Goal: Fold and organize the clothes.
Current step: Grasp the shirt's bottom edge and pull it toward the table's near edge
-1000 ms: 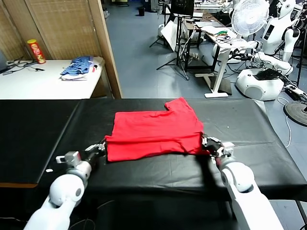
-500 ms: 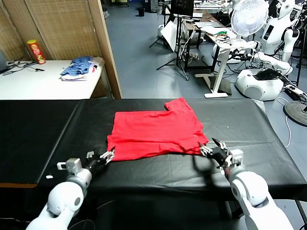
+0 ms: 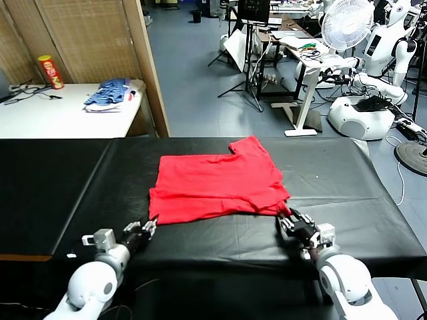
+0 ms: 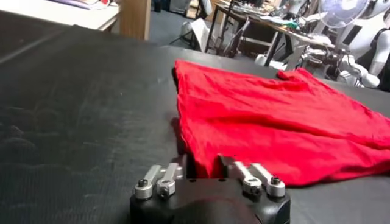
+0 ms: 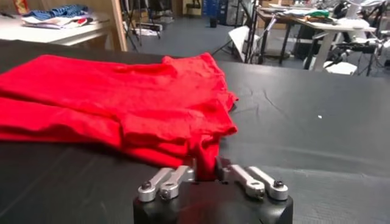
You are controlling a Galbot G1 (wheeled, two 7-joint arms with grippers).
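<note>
The clothes, a bright red T-shirt (image 3: 217,183), lie partly folded on the black table, with one sleeve toward the far right. My left gripper (image 3: 151,226) sits at the shirt's near left corner. In the left wrist view the gripper (image 4: 204,162) is still closing, with red cloth (image 4: 274,115) between its fingers. My right gripper (image 3: 287,217) sits at the near right corner. In the right wrist view that gripper (image 5: 206,165) is shut on a bunched fold of the shirt (image 5: 122,97). Only the plain red side shows.
The black cloth-covered table (image 3: 347,180) stretches wide on both sides of the shirt. A white side table (image 3: 60,117) at the far left holds a blue striped heap (image 3: 110,93) and a red can (image 3: 50,72). A wooden post (image 3: 143,67), a fan and other robots stand beyond.
Half a second ago both grippers stood open at the shirt's near corners; now the right has shut on the cloth and the left is still closing. The near hem has not moved yet.
</note>
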